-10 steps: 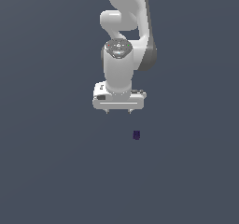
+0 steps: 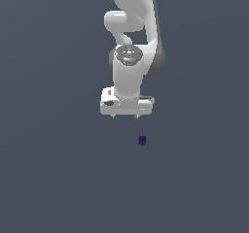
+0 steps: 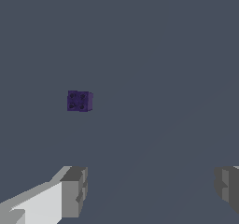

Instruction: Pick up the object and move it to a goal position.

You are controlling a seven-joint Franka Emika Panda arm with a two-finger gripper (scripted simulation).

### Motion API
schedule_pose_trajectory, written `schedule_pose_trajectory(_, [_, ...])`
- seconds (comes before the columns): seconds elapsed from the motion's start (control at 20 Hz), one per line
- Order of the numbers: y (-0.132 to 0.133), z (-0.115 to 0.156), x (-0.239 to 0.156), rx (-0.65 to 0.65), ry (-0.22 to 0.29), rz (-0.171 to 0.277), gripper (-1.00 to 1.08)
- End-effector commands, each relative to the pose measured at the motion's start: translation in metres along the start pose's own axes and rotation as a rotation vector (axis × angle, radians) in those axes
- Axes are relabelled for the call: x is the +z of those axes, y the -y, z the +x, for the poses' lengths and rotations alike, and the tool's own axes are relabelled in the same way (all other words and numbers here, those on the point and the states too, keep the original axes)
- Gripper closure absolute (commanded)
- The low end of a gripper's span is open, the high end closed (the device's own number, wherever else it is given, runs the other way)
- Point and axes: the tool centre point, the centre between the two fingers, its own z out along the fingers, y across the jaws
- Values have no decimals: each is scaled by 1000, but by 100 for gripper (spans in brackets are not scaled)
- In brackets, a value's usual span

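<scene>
object (image 2: 142, 140): tiny dark purple block, lying alone on the plain grey surface (image 2: 53, 178), well away from every edge of it that is showing; nothing is touching it.
object detail: in wrist view it (image 3: 79, 101) is showing four small dark dots on one face; it looks roughly cubic.
gripper (image 2: 125, 116): hanging above the surface, fingers apart w/ a wide gap, holding nothing; both fingertips are visible in wrist view, well apart from the block.
offset: block is not sitting between the fingers; in exterior view it is lying below and a bit to the exterior view's right of the gripper.
step: approaching, I think; grasp not yet begun.
how to do well: centre the gap over the block first, then descend straight; block is much smaller than the opening, so approx. alignment is probably enough.
risk: a fingertip coming down on the block could push it away.
goal: no marker is showing.
</scene>
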Motion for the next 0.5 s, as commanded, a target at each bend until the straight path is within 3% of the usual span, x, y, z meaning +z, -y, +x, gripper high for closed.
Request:
schedule_pose_trajectory(0.0, [1,-2,2,-2,5,-5,-92])
schedule_pose_trajectory(0.45, [10,7,10,4,0,-2,-92])
